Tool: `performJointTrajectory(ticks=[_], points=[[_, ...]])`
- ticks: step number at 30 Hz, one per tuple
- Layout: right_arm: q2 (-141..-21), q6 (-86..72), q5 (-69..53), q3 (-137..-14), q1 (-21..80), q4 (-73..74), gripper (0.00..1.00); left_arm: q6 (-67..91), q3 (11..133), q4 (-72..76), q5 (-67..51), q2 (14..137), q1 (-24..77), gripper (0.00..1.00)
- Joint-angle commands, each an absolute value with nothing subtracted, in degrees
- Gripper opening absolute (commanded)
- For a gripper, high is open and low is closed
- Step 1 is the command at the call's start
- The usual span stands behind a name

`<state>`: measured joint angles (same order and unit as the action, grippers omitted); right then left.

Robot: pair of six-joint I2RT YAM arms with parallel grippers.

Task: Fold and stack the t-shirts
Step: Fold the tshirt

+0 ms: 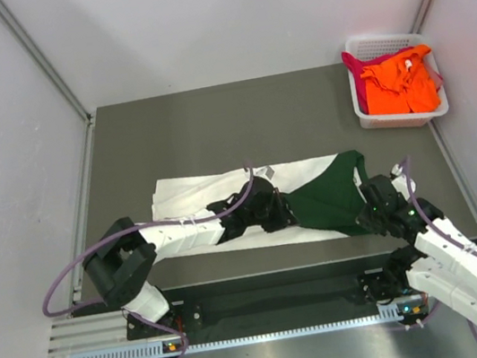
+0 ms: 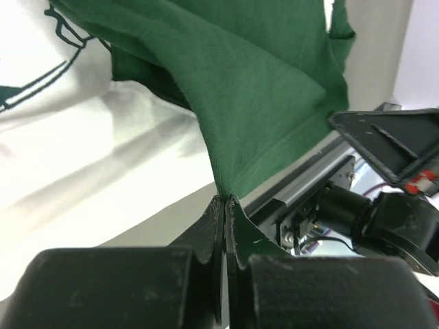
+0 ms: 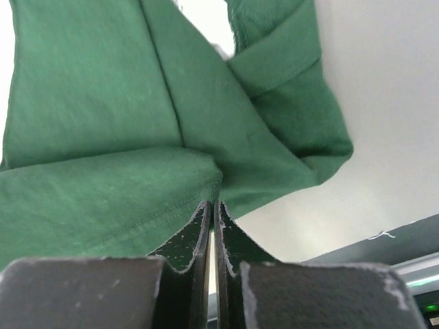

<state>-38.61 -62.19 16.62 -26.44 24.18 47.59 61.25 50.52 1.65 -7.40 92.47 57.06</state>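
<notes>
— Where to look for the white and green t-shirt?

— Across the near part of the dark table, spread lengthwise from left to right. White on the left, dark green on the right. Black line print on the white part, plain in the left wrist view.

— Held by anything?

— By both arms. Pinched near its middle by the left gripper, on a fold of the green cloth. Seen up close, squeezed to a point between tightly clenched fingertips, with cloth fanning out from the pinch. Caught at its right end by the right gripper, again on green. There, a stitched hem bitten between fingertips pressed hard together.

— And the other shirts?

— Off at the far right corner, inside a white lattice basket. On top, a bright orange t-shirt. Under that, showing at the basket's far left side, a magenta t-shirt. Well apart from the spread one.

— Around all that?

— Pale walls on three sides. Along the near edge, an aluminium rail, with both arm bases just above.
</notes>
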Motion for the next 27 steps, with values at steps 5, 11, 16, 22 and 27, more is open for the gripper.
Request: performJointTrajectory(ticks=[5,11,16,22,27], points=[[-37.9,-62.6,10.3,-28.5,23.8,51.3,0.04,61.7,48.7,-2.0,-8.9,87.5,57.3,0.00],[-37.3,-63.5,4.2,-29.8,24.1,53.5,0.08,61.1,47.8,-4.7,-9.1,85.3,57.0,0.00],[-35.7,-65.3,0.2,-30.9,24.4,55.7,0.14,60.9,47.0,-5.2,-10.4,84.6,56.8,0.00],[-34.4,-65.2,-3.8,-30.9,24.8,55.5,0.15,60.7,45.4,-5.5,-11.9,83.8,55.5,0.00],[-37.9,-63.8,-11.2,-31.0,25.0,54.1,0.09,60.7,43.6,-5.4,-13.4,82.8,54.5,0.00]])
